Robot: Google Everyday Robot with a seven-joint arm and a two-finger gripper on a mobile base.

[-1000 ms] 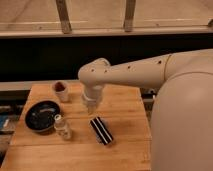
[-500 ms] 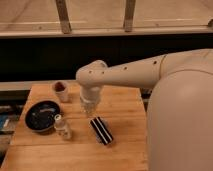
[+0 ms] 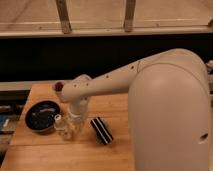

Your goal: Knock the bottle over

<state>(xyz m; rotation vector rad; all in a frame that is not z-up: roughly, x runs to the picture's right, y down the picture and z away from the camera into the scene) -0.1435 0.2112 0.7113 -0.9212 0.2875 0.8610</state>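
Note:
The small clear bottle (image 3: 61, 126) with a white cap stands upright on the wooden table (image 3: 115, 107), just right of a black bowl. My gripper (image 3: 74, 126) hangs below the white wrist and is right beside the bottle on its right side, very close to it or touching it. The white arm reaches in from the right and covers much of the view.
A black bowl (image 3: 42, 115) lies at the table's left. A flat black striped block (image 3: 101, 130) lies right of the gripper. A brown-rimmed cup (image 3: 58, 86) peeks out behind the arm at the back left. A dark wall and a railing run behind the table.
The arm has swung left and toward the front of the table, bringing the gripper down next to the bottle. The bottle still stands upright.

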